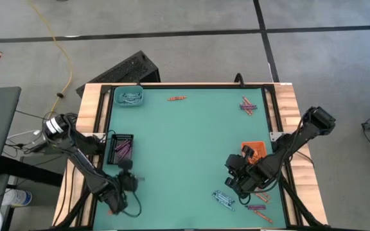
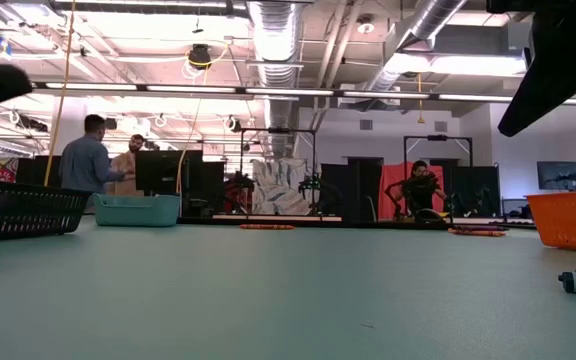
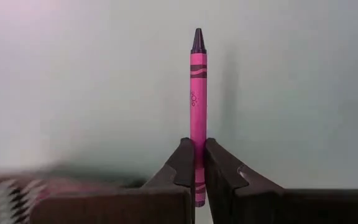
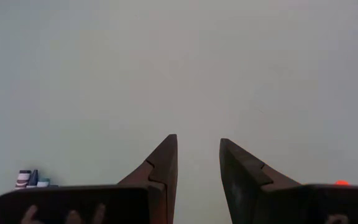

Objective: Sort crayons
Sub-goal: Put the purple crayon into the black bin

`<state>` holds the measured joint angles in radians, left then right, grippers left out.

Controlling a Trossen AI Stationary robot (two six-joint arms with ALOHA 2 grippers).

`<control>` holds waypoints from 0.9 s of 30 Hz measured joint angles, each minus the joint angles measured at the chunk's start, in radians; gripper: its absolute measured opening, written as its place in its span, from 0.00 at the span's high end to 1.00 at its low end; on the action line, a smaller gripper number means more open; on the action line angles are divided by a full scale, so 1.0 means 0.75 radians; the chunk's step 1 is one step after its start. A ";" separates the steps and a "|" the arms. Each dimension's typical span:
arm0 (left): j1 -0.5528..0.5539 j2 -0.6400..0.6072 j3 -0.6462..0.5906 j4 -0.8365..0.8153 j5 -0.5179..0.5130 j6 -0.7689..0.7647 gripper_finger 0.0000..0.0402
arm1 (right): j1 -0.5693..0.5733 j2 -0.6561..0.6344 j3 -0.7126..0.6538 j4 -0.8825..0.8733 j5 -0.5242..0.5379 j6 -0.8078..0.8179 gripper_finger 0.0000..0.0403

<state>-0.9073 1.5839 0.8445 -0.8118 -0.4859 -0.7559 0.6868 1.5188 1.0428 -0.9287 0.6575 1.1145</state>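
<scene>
Between left gripper [image 3: 199, 171] fingers, clamped pink-purple crayon [image 3: 198, 93], tip pointing straight ahead, apparently lengthwise.

A thin pink paper-wrapped crayon [image 3: 198, 112] has a dark purple tip and dark wavy bands on its wrapper. The flat table mat [image 1: 185, 147] is teal-green; the small mesh trays are teal [image 1: 128, 97], black [image 1: 121, 147] and orange [image 1: 254, 151].
</scene>
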 joint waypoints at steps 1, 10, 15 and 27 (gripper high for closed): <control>0.013 -0.020 0.004 -0.049 -0.023 -0.049 1.00 | 0.000 0.000 0.000 0.000 0.000 0.000 0.72; 0.049 -0.353 0.006 -0.187 -0.220 -0.415 1.00 | 0.001 0.000 0.000 0.002 0.000 -0.021 0.72; 0.062 -0.519 -0.031 -0.443 -0.162 -0.762 1.00 | 0.001 0.000 0.000 0.003 0.000 -0.031 0.72; 0.061 -0.573 -0.192 -0.509 0.027 -1.050 1.00 | 0.050 0.000 0.000 0.004 0.010 -0.032 0.72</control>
<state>-0.8619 1.1539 0.7003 -1.1934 -0.4653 -1.5433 0.7247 1.5188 1.0428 -0.9257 0.6651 1.0908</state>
